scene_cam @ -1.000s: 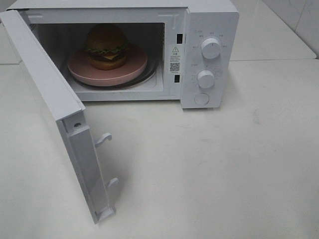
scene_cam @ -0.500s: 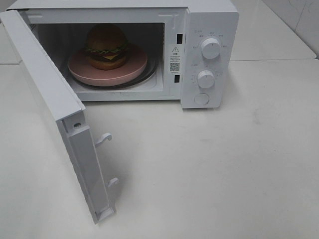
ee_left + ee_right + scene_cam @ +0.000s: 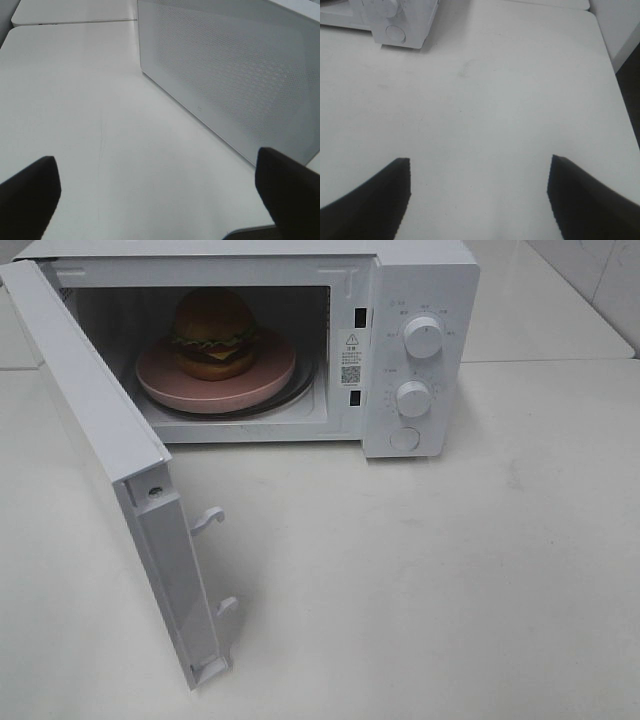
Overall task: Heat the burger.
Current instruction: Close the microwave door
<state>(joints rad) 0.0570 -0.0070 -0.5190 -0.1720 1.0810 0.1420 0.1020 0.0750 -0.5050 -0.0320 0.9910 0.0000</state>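
The burger (image 3: 212, 332), brown bun over green lettuce and a dark patty, sits on a round pink plate (image 3: 270, 375) inside the open white microwave (image 3: 420, 270). Its door (image 3: 100, 430) swings out toward the front left. Neither arm shows in the high view. My left gripper (image 3: 157, 192) is open over bare table, with the meshed outer face of the door (image 3: 235, 75) ahead of it. Wide apart stand the dark fingers of my right gripper (image 3: 479, 197), open above the table and well away from the microwave's control corner (image 3: 402, 22).
Two white knobs (image 3: 423, 337) (image 3: 412, 398) and a round button (image 3: 404, 439) sit on the microwave's right panel. Two latch hooks (image 3: 208, 519) stick out from the door's edge. A table seam runs behind the microwave, and the table's right edge (image 3: 607, 50) shows in the right wrist view.
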